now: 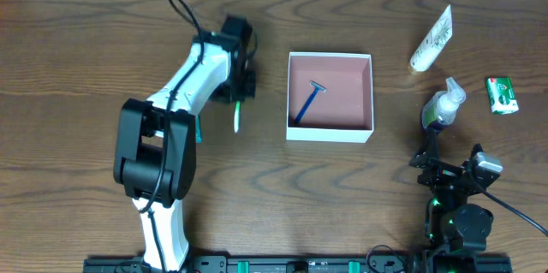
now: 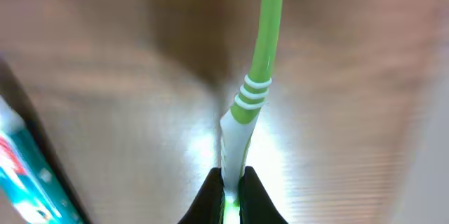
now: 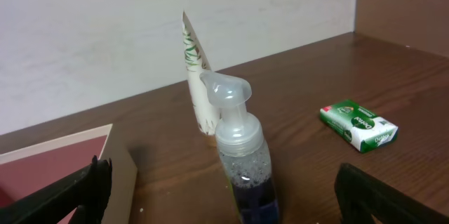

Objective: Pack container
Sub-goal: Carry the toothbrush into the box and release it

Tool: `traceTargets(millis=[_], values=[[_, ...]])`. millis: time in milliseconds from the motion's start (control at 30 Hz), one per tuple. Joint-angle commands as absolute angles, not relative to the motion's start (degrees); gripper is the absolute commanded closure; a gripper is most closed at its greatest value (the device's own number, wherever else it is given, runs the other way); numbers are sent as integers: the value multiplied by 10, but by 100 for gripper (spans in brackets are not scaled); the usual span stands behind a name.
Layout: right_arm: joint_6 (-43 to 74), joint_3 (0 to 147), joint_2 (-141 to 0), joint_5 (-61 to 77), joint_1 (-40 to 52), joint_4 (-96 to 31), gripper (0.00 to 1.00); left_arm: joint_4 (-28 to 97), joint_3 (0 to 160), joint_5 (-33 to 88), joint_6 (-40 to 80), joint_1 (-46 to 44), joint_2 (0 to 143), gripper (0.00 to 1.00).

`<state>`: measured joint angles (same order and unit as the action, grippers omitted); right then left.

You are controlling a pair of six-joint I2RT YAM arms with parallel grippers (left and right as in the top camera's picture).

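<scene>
- Where the overhead view looks straight down, the table (image 1: 86,50) is dark brown wood with an even grain. A white strip runs along the top edge of the frame.
- In the right wrist view that strip is a pale, bare wall (image 3: 105,27) rising straight from the far edge of the wood.
- The container (image 1: 330,132) sits at the middle of the overhead frame, square to the table edges, with white walls and a dusty pink floor. One corner of it shows at the lower left of the right wrist view.
- A blue razor (image 1: 308,102) lies slantwise on the pink floor — the only thing in there.
- The left gripper (image 2: 231,185) is left of the container in the overhead frame. Its dark fingers (image 2: 207,199) are pressed on the white end of a green toothbrush (image 2: 256,48), which runs up the wrist frame.
- The wood under the brush is blurred, and I cannot tell whether the brush rests on it or is lifted.
- A teal pack (image 2: 21,175) lies at the lower left of the left wrist frame, blurred.
- The right gripper (image 3: 223,175) is at the lower right of the overhead frame, fingers (image 3: 77,192) spread wide and holding nothing.
- A clear pump bottle (image 3: 242,161) with dark liquid stands upright just ahead of it, right of the container.
- Behind the bottle a white tube (image 3: 196,83) stands tilted — near the wall.
- A green soap box (image 3: 359,124) lies flat at the right, apart from both.
</scene>
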<state>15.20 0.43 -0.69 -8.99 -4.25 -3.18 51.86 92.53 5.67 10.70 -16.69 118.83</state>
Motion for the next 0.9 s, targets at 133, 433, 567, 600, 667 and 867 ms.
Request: traceTargets(millis=[133,433,567,600,667,867], values=[[143,3,-3,-94,-33,-34,1,561,1103,126,115,-193,1151,94],[143,3,-3,-94,-33,-34,1,568,1127,131,143,-307,1150,94],[143,3,-3,-94,-33,-34,1,569,1126,128,142,-336,1153,94],[143,3,-3,-94,-33,-34,1,570,1124,126,138,-340,1156,94],[143,3,-3,-94,-33,-34,1,569,1115,114,135,-344,1161,94],[143,3,-3,-94,-33,-34,1,582,1086,109,96,-344,1184,94]])
